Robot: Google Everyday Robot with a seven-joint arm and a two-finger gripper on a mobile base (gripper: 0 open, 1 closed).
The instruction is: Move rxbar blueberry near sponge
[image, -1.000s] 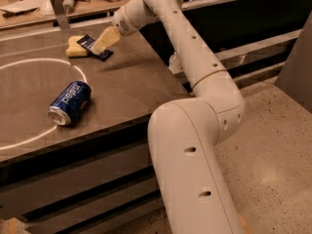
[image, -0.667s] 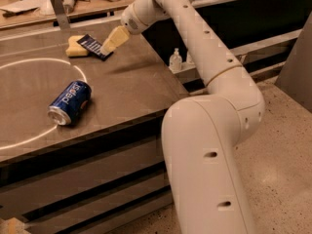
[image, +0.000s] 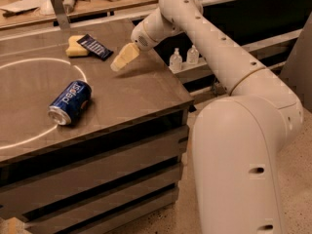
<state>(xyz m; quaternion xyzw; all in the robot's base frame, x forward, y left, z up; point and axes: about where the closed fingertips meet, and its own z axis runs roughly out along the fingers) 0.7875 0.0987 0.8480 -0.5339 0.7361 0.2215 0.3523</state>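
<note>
The rxbar blueberry, a flat dark navy bar, lies on the tabletop with its left end touching or overlapping the pale yellow sponge at the table's far side. My gripper hangs just above the table, a short way to the right of the bar and a little nearer the camera. It holds nothing. The white arm reaches in from the right.
A blue Pepsi can lies on its side at the table's front left, on a white circle line. Two small clear bottles stand on a shelf beyond the table's right edge. A cluttered bench runs along the back.
My gripper has drawn back to the right and toward the front, away from the bar. The bar stays lying against the sponge.
</note>
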